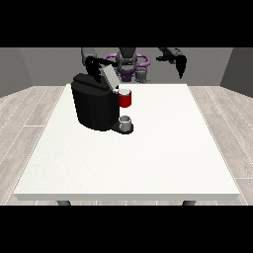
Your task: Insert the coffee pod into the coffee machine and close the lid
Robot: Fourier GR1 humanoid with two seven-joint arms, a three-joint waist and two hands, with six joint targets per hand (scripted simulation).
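The coffee machine (pixel 95 106) stands on the white surface (pixel 128 163) with its grey lid (pixel 109 76) raised and tilted back. The hand at the view's left (pixel 92 65) is at the lid's upper edge; whether its fingers are apart, together or clamped on the lid cannot be told. Just below and beside those fingers, at the machine's open top, sits a red cylinder (pixel 125 98) with a pale rim, most likely the coffee pod resting in or on its holder. Lower down, a small grey cup (pixel 125 121) stands on the machine's base.

The hand at the view's right (pixel 181 64) hangs in the air, well apart from the machine, fingers pointing down and holding nothing.

By my judgement the pod is placed or nearly so, and the lid is not yet closed. No brand, label or writing is readable anywhere.
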